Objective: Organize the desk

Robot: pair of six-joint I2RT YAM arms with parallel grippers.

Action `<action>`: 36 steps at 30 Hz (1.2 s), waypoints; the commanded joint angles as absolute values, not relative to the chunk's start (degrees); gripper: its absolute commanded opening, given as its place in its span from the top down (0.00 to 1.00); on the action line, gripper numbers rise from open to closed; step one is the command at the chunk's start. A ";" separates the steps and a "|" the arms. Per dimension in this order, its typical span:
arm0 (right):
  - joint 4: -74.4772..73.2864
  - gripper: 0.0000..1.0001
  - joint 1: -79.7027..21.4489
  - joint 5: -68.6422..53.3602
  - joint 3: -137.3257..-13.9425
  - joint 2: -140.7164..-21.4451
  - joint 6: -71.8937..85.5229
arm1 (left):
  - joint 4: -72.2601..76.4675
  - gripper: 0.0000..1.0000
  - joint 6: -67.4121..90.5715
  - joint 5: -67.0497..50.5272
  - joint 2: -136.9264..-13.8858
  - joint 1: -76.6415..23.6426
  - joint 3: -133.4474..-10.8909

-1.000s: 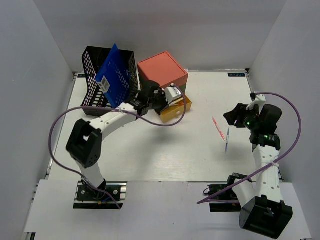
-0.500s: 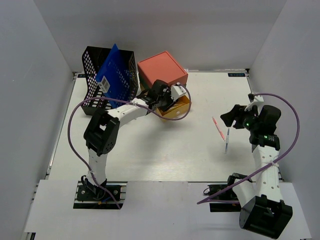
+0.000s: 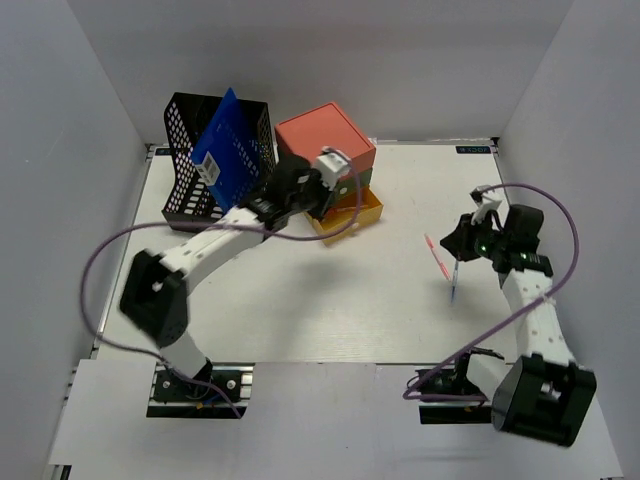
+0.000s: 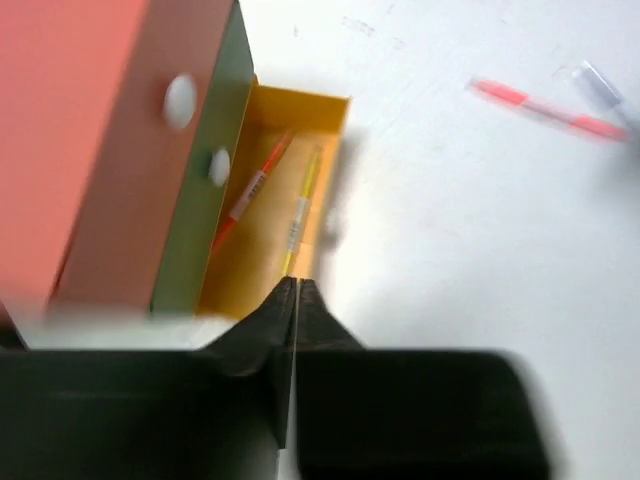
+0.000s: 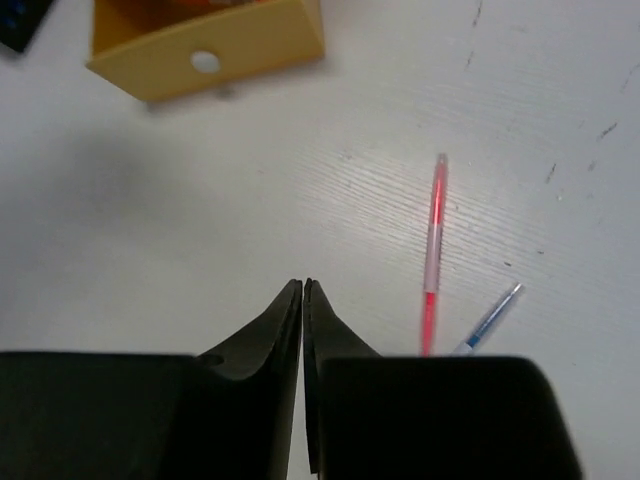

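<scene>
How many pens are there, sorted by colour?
Red pen, on the desk: 1
Blue pen, on the desk: 1
Orange-red pen, in the yellow drawer: 1
Yellow pen, in the drawer: 1
Total: 4

The whole desk (image 3: 300, 300) is viewed from above and behind by the top camera. The yellow drawer (image 4: 270, 240) is seen close, from above, by the left wrist camera. Drawer and red pen (image 5: 435, 230) are shared with the low, downward-facing right wrist view.
</scene>
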State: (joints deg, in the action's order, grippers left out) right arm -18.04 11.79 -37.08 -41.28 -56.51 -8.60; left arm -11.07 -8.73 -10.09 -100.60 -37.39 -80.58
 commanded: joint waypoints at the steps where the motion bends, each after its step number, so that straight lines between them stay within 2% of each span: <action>1: -23.81 0.89 8.27 -23.88 -47.79 -64.22 -16.07 | -8.80 0.80 1.99 -11.88 -81.80 -36.91 -68.94; 2: -24.51 0.79 7.04 -21.56 -48.25 -65.55 -17.04 | -7.75 0.63 2.72 -10.30 -78.61 -36.91 -65.17; 3: -24.78 0.72 6.16 -19.36 -48.43 -66.52 -18.79 | -7.04 0.38 3.16 -8.37 -75.70 -36.91 -58.51; 4: -24.61 0.64 5.46 -16.03 -48.51 -68.19 -19.50 | -6.68 0.31 3.43 -6.52 -72.98 -36.91 -55.75; 5: -24.52 0.52 3.19 -14.69 -48.69 -68.99 -20.03 | -6.24 0.23 3.08 -1.37 -68.25 -37.61 -53.20; 6: -24.35 0.45 2.47 -13.29 -48.78 -69.95 -20.21 | -6.07 0.11 2.47 2.51 -66.72 -38.23 -50.39; 8: -23.38 0.31 0.18 -9.59 -49.48 -73.64 -20.21 | -7.20 0.11 1.49 3.34 -65.48 -38.23 -51.23; 11: -23.03 0.27 -3.60 -5.81 -51.23 -79.79 -19.43 | -10.54 0.10 1.76 2.64 -66.09 -37.00 -54.49; 19: -18.55 0.37 -5.54 1.82 -51.33 -88.94 -19.34 | -10.72 0.09 0.09 5.89 -62.41 -37.00 -53.62; 25: -18.02 0.42 -5.19 0.53 -52.73 -92.45 -21.35 | -10.19 0.09 -1.58 6.32 -61.26 -37.00 -53.09; 28: -18.89 0.50 -5.01 -2.26 -53.79 -94.91 -22.67 | -9.85 0.09 -1.84 6.59 -61.43 -37.00 -53.00; 32: -20.21 0.74 -5.10 -4.92 -54.84 -97.90 -22.94 | -9.93 0.09 -2.02 7.03 -61.79 -37.00 -52.82; 36: -20.65 0.88 -5.10 -6.15 -54.32 -98.44 -23.46 | -9.49 0.09 -2.20 6.59 -61.87 -37.00 -52.38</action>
State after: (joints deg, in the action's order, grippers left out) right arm -19.22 -5.28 -4.05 -54.61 -96.33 -22.37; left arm -10.28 -1.63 6.11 -62.52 -37.19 -52.66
